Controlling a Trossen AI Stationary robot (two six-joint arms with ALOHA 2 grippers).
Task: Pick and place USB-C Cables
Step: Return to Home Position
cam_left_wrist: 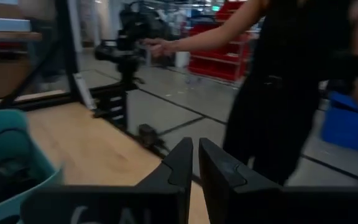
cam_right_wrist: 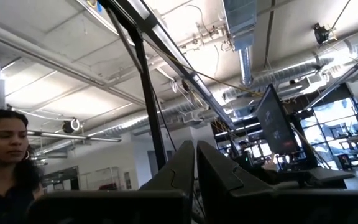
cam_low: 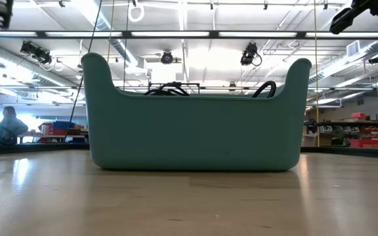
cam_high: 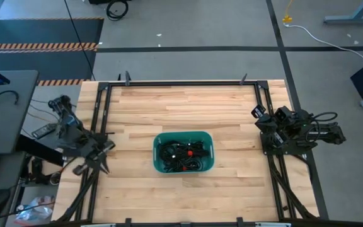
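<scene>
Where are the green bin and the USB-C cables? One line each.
green bin [cam_high: 183,133]: high view, on its rim.
USB-C cables [cam_high: 172,155]: high view, middle of the black heap inside the bin.

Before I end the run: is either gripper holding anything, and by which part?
Nothing: left gripper and right gripper are both shut, empty; cables lie in the green bin.

From above, the USB-C Cables [cam_high: 175,155] look like one black tangle, probably too small to count. In the low view the wall of the green bin [cam_low: 195,131] hides most of them; only two loops peek over.
</scene>
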